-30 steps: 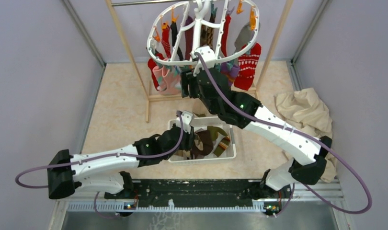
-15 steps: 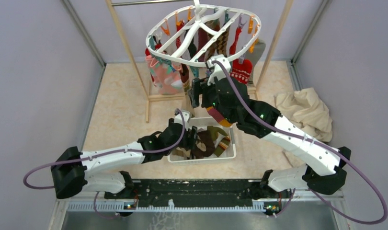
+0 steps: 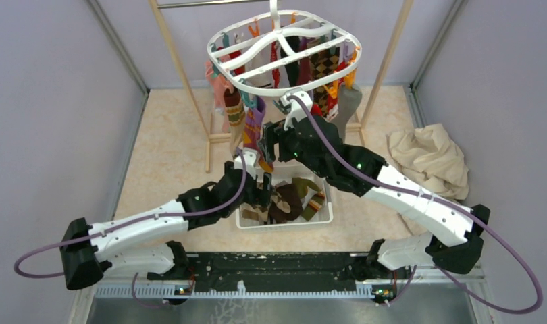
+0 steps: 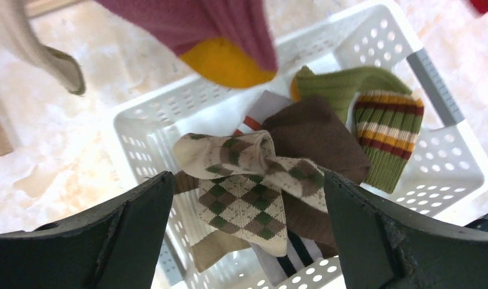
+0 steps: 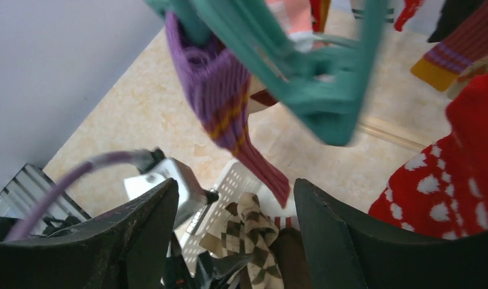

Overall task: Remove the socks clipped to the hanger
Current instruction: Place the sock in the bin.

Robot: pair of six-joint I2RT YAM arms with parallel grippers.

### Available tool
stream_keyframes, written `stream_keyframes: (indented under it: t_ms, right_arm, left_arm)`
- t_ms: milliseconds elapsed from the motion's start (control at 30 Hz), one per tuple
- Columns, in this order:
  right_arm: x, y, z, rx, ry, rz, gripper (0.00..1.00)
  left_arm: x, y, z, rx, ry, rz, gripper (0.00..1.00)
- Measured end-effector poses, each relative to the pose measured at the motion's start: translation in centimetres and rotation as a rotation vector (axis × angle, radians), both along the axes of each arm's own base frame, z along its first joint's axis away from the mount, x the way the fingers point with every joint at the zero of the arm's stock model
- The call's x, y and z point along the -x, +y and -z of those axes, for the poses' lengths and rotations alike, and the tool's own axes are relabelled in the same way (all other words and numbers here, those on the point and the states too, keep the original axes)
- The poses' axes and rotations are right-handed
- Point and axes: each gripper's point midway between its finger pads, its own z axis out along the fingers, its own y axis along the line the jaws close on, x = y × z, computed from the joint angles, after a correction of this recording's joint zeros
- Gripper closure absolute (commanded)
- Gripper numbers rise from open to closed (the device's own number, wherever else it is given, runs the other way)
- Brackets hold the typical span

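Grey walls close in a beige marbled floor [image 3: 169, 155]. Nearest the arm bases, a white basket [image 3: 325, 219] holds dropped socks: an argyle one [image 4: 247, 205] on top, a brown one [image 4: 317, 132] and a green striped one [image 4: 386, 132] at its 2 o'clock. The left gripper [image 4: 246, 180] hangs over the basket's left half, jaws spread wide and empty. A crumpled cloth [image 3: 429, 158] lies at the basket's 3 o'clock. At 12 o'clock the right gripper [image 5: 235, 186] is raised under the hanger [image 3: 284, 89], jaws parted, grasping nothing. A purple sock [image 5: 214, 90] dangles from a teal clip [image 5: 314, 102] in front of it, and a red dotted sock [image 5: 464, 174] crowds its right side. More socks [image 3: 323, 64] hang clipped around the hanger. The wooden rack [image 3: 183, 74] stands behind.
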Motion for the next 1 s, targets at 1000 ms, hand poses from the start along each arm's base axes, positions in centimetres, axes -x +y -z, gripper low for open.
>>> stream_keyframes:
  t_ms: [1000]
  right_arm:
    - [-7.8,10.5,8.5,-0.060,-0.115,0.114,0.31]
  left_arm:
    - [1.7,10.2,-5.7,0.060,-0.038,-0.307,0.01]
